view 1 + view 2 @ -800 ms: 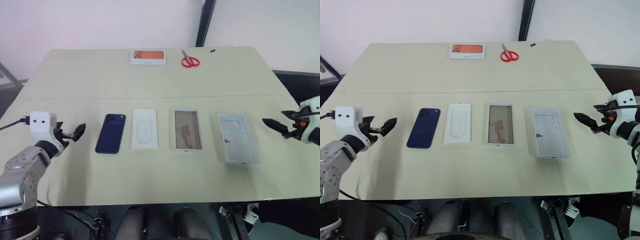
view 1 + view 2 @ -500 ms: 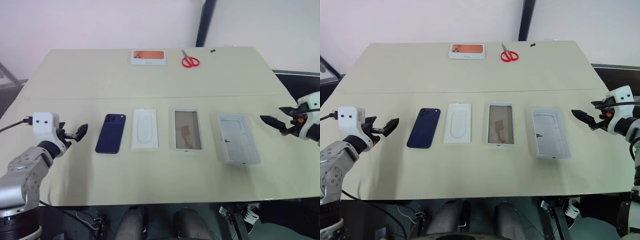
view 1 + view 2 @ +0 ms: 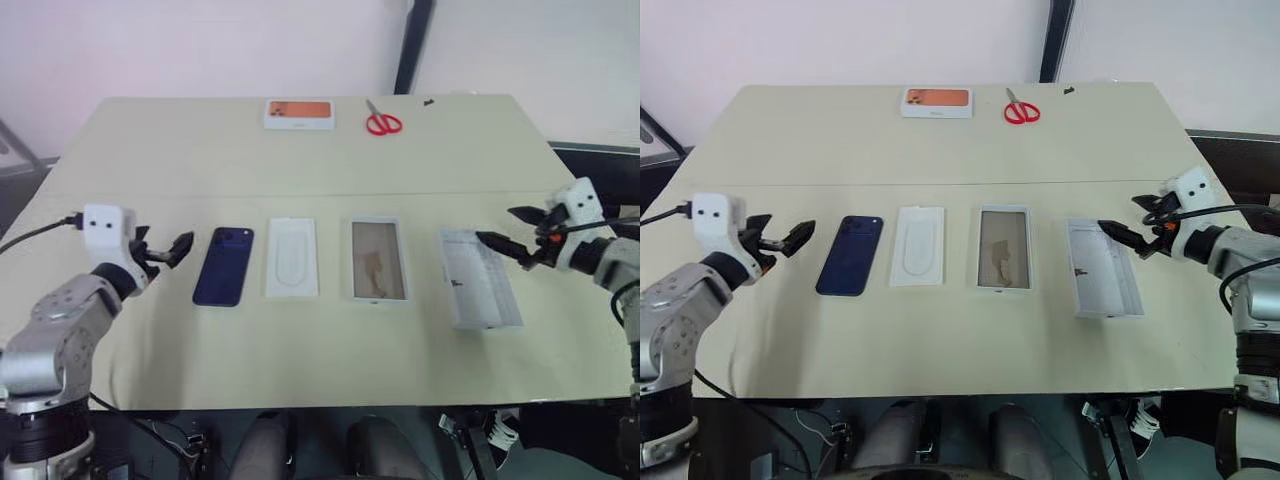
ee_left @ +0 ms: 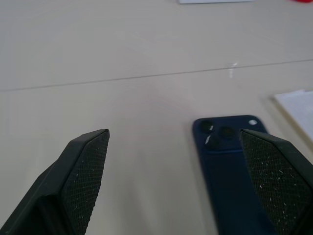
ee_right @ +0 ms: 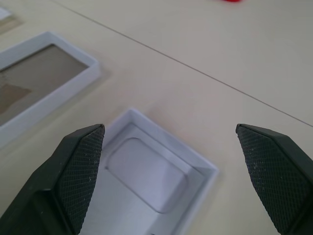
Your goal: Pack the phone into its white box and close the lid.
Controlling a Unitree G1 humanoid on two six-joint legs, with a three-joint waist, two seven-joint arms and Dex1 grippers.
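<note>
centrally, on the pale beige table point(image 3: 320, 160), four flat items lie in a row, each apart from its neighbours. from the robot's left: the phone point(image 3: 223, 266), dark navy, back up, camera cluster at its far corner; a flat white insert card point(image 3: 292, 258); the white box point(image 3: 378, 260), open side up, its tan-brown floor showing; and the lid point(image 3: 478, 277), inside up, pale grey-white.

the left gripper point(image 3: 166, 252) hovers just beside the phone's left edge, its two black fingers spread wide and holding nothing — in the left wrist view the phone's camera end point(image 4: 230, 134) lies on the table between and beyond the fingertips point(image 4: 88, 166). the right gripper point(image 3: 507, 232) reaches over the far right corner of the lid, likewise spread wide and empty; the right wrist view shows the lid's corner point(image 5: 161, 161) under the gap between its fingers point(image 5: 80, 164), with the white box point(image 5: 44, 73) further on.

at the far edge of the table — well apart from the row — lie a white box with an orange top point(image 3: 299, 113) and red-handled scissors point(image 3: 380, 120).
</note>
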